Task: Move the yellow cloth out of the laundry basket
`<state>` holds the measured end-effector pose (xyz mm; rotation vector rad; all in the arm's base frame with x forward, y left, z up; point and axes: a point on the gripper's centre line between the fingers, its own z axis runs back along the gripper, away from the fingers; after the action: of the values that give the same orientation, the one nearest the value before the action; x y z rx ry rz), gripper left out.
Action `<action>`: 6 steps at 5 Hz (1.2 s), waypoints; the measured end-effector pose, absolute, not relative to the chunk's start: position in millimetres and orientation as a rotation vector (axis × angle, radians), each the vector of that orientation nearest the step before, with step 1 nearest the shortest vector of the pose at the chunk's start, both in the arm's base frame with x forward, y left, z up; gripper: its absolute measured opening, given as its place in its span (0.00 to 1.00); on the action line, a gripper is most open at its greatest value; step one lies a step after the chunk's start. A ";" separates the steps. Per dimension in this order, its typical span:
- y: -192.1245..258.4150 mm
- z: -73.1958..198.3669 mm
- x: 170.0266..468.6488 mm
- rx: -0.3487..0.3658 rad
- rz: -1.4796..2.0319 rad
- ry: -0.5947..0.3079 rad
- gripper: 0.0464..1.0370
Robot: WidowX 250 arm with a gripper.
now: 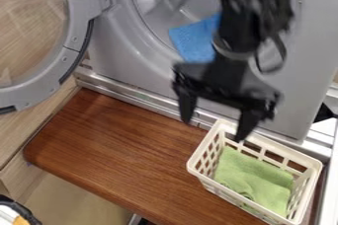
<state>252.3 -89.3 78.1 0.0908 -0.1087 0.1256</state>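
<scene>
The cloth (254,174) was light green and softly rumpled, its folds bunched toward the near side — it lay inside the cream basket (191,165). The gripper (217,123) hung near the basket's far corner, jaws spread wide with nothing between them — and the cloth lay lower than the jaws, to the right and nearer the camera.

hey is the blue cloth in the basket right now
No, the blue cloth is at the round opening of the washer, while the basket holds a green cloth.
</scene>
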 end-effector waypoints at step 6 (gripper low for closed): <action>-121.4 -43.9 280.6 0.073 0.140 0.011 0.96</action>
<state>280.6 -121.4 -43.9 0.0732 0.0114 0.1400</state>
